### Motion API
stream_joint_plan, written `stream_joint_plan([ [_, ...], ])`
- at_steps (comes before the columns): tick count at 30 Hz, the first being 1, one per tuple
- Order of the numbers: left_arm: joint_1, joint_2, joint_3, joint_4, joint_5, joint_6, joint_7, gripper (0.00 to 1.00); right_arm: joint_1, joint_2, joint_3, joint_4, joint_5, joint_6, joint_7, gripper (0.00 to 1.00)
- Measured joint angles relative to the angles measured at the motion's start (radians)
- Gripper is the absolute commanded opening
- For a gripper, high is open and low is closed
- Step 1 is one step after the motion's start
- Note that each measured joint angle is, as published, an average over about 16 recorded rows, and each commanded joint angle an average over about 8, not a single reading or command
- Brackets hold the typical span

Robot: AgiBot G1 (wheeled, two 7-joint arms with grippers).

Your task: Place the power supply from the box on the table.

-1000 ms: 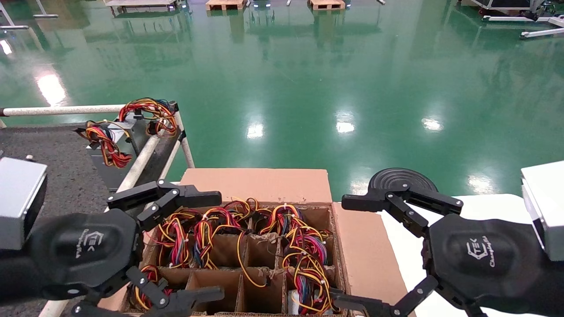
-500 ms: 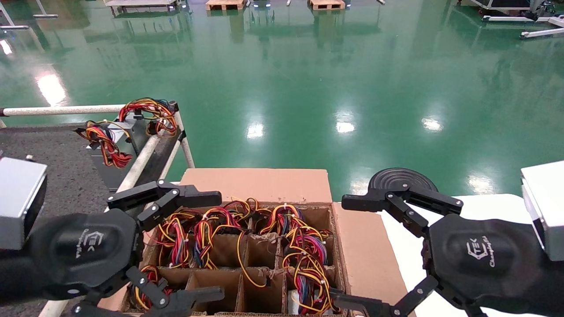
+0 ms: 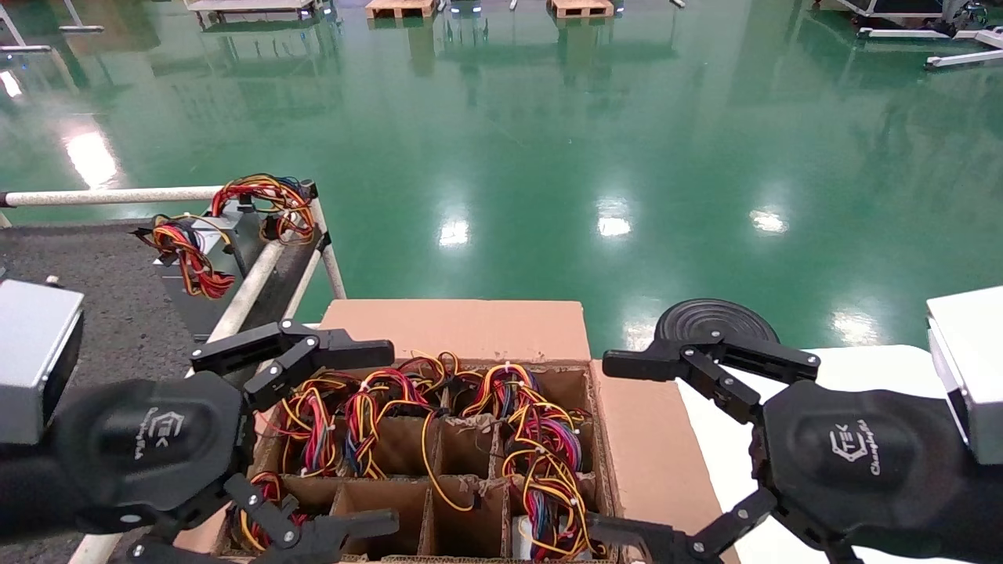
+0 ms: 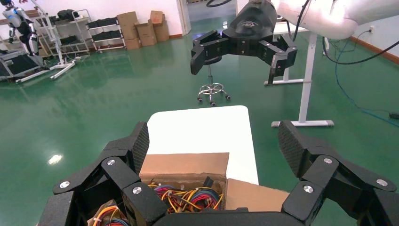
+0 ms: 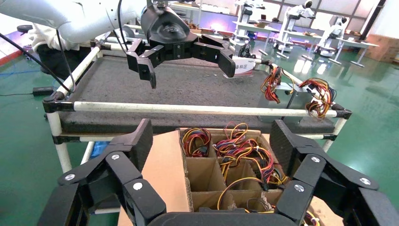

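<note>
Power supply (image 3: 526, 534) sits low in near-right cell of box (image 3: 462, 329), only pale metal sliver under wire bundles in head view; right wrist view shows wires alone. Right gripper (image 3: 627, 448) hovers over box's right flap, fingers spread wide. Left gripper (image 3: 353, 435) hovers over left cells, likewise spread. Table (image 5: 188, 84): speckled grey carpet, white tube rails.

Power supply bodies in the box (image 3: 470, 329) mostly hidden under wire bundles (image 3: 533, 439).
</note>
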Motion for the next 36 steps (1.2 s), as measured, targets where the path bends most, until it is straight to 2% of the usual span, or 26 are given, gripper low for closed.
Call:
stream_joint_plan([
  [36,0.000,0.000,0.001,0.004,0.003,-0.002,0.001,1.00,0.000,0.000,0.000,0.000,0.000,0.000,0.000,0.00],
])
